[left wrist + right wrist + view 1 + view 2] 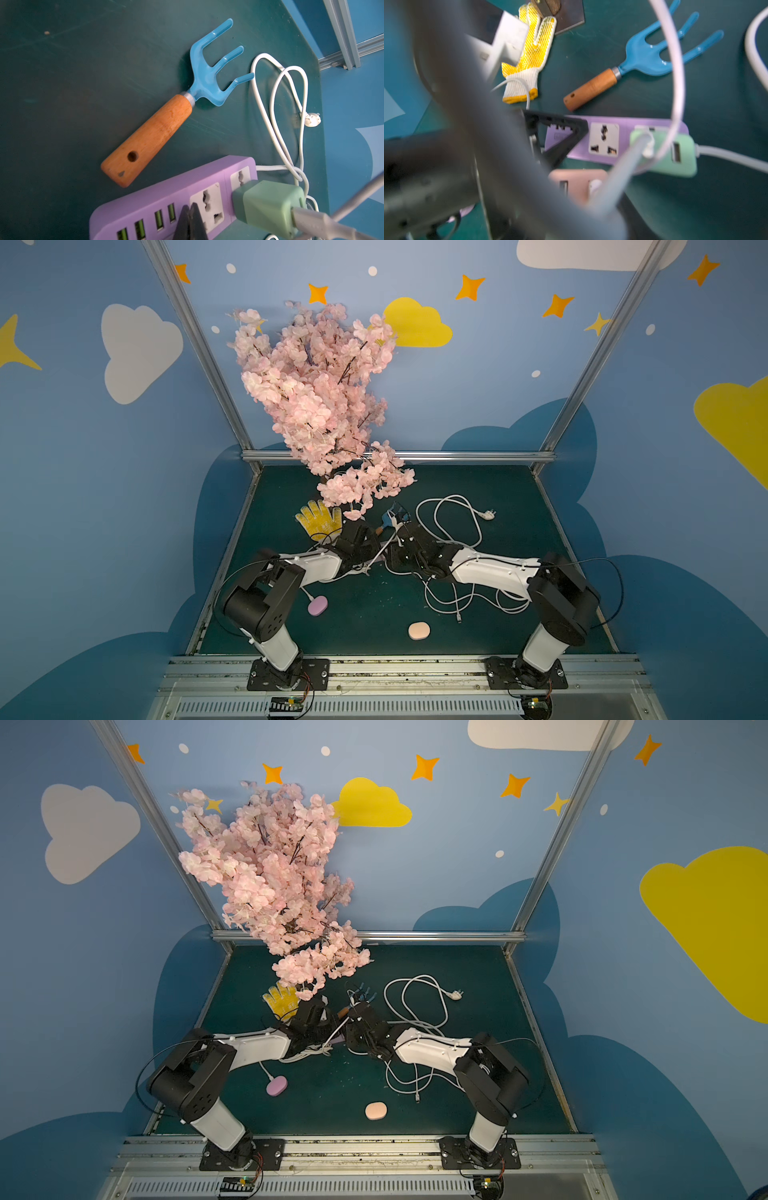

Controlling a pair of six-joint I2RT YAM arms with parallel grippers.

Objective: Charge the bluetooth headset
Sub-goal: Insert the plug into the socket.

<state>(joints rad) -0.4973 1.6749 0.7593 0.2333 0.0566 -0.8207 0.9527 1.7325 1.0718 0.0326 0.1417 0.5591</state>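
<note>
We see the left gripper (190,209) pinched fully together on nothing, its tips resting on the purple power strip (180,193) beside the USB ports. A green adapter (268,205) sits in the strip's end socket. The right gripper (402,531) is close by the strip; we cannot tell its opening or hold. The lilac headset case (317,606), with a white cable attached, lies well apart from the strip, toward the arms' bases.

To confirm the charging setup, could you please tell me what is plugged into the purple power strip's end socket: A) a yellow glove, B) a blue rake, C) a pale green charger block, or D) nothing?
C: the pale green charger block sits plugged into the purple power strip.
</note>
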